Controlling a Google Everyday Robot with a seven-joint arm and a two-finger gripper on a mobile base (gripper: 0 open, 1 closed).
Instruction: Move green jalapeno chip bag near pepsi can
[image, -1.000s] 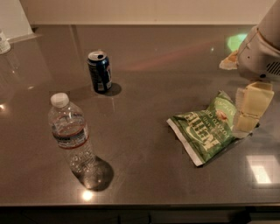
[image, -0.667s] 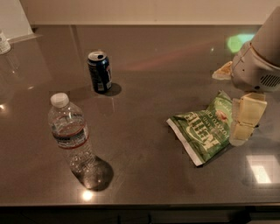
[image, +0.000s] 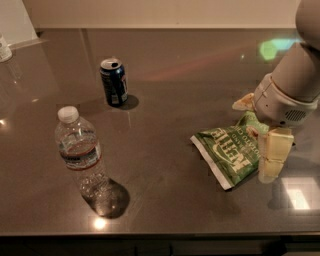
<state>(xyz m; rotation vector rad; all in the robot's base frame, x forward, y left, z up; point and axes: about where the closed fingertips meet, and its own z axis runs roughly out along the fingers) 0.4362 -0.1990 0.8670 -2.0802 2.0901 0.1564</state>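
Observation:
The green jalapeno chip bag (image: 230, 152) lies flat and crinkled on the dark table, right of centre, white lettering up. The pepsi can (image: 113, 81) stands upright at the back left, well apart from the bag. My gripper (image: 258, 131) hangs from the arm at the right, low over the bag's right end. It is open: one cream finger (image: 272, 156) is at the bag's near right edge and the other fingertip (image: 244, 103) is at its far edge. The bag's right part is hidden behind the gripper.
A clear plastic water bottle (image: 79, 150) stands at the front left, between the table's front edge and the can. A white object (image: 4, 47) sits at the far left edge. The table's front edge (image: 160, 235) runs along the bottom.
My gripper has moved down, low over the bag's right end. The bag, can and bottle have not moved.

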